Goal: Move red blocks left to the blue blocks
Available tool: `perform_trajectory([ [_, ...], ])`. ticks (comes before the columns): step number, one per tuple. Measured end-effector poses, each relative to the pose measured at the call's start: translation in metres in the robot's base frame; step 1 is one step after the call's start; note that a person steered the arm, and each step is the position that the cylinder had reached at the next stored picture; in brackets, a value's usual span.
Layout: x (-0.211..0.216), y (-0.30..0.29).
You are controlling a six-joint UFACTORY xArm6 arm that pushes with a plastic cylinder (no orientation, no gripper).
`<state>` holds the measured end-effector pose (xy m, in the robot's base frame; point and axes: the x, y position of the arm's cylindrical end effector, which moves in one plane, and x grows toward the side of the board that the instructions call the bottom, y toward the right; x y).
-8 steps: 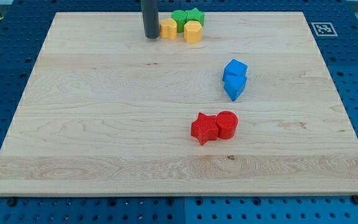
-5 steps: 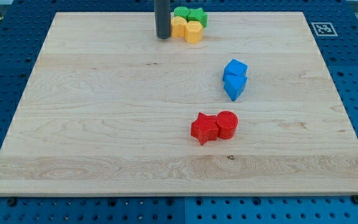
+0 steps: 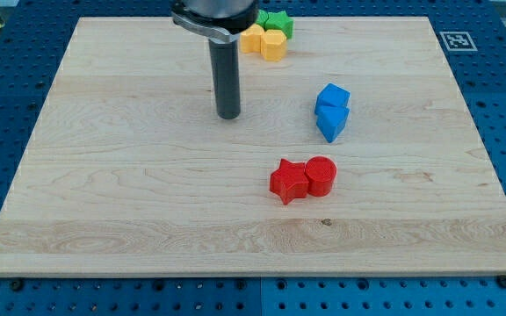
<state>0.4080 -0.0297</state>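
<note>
No red block is moved yet: my tip (image 3: 228,115), a bare rod with no pincer, stands at ten o'clock from the red blocks (image 3: 303,179), which sit apart at seven o'clock from the blue blocks (image 3: 331,111).

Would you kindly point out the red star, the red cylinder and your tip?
red star (image 3: 289,181), camera view, on its top face.
red cylinder (image 3: 321,169), camera view, on its round top.
my tip (image 3: 228,115), camera view, at the rod's very end.
</note>
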Motion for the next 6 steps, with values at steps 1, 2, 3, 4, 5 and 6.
perform_trajectory([
  [1,0.0,0.051],
  [2,0.0,0.066],
  [3,0.007,0.066],
  [4,0.046,0.063],
  [5,0.082,0.0],
  [6,0.107,-0.022],
])
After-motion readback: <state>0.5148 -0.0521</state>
